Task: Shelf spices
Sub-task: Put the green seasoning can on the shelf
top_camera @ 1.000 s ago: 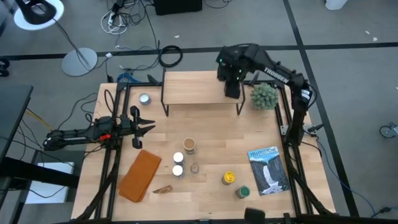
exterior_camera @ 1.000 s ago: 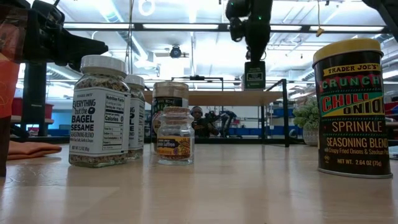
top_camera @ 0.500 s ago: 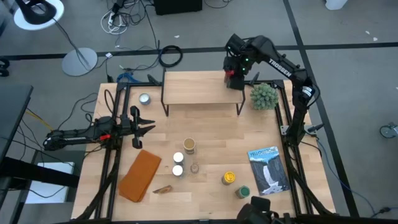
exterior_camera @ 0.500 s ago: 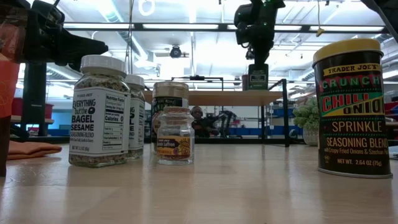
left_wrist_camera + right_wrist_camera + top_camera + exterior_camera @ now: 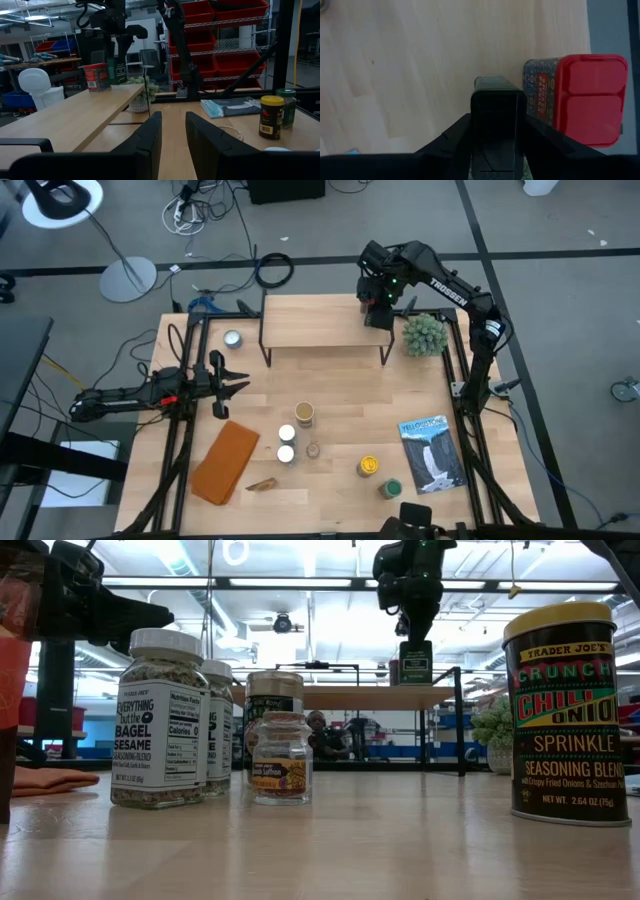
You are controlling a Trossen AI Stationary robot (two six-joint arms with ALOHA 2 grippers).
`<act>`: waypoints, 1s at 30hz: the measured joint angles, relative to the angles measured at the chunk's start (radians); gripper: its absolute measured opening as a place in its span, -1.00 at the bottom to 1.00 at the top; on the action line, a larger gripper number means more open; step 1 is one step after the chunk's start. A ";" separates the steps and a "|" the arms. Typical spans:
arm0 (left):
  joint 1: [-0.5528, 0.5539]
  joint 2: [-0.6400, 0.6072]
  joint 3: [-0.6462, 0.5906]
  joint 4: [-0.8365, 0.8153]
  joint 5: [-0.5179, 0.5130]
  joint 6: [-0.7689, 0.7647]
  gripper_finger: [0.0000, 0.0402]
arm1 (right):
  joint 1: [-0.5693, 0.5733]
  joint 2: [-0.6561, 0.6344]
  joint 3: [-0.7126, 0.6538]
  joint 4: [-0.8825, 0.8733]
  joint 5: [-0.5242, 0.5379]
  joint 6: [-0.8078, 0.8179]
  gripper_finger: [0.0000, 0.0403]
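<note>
Dark green tin [image 5: 497,117] sits pinched in the right claw [image 5: 378,308], over the far right end of the shelf [image 5: 310,322]. A second ago the claw held it nearer the shelf's front edge. It has since carried the tin back and across, so it now stands just beside the red tin [image 5: 580,97]. From counter level its base looks level with the shelf top, or a hair above; I cannot tell which. My read is that this tin is about to be let go, which would make two spices shelved.

The left claw [image 5: 235,380] waits at the left side of the counter [image 5: 340,390], fingers apart and empty.

Six spices stand on the counter:
- Two white-capped jars [image 5: 160,720] packed nearly full with seed mix
- A tan-topped jar [image 5: 304,413]
- A small clear jar [image 5: 281,760], seasoning in its lower part
- A yellow-lidded tin [image 5: 369,466], contents hidden
- A green-topped jar [image 5: 390,488]
</note>
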 joint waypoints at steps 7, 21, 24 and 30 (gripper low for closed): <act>0.000 0.000 0.000 0.000 0.000 0.000 -0.54 | 0.000 0.000 0.000 -0.008 0.000 0.023 -0.21; 0.000 0.000 0.000 0.000 0.000 0.000 -0.54 | 0.036 0.000 0.000 -0.044 0.000 -0.014 -0.20; 0.000 0.000 0.000 0.000 0.000 0.000 -0.54 | 0.045 0.000 0.000 -0.036 0.000 -0.024 -0.20; 0.000 0.000 0.000 0.000 0.000 0.000 -0.54 | 0.044 0.000 0.000 -0.035 0.000 -0.024 -0.20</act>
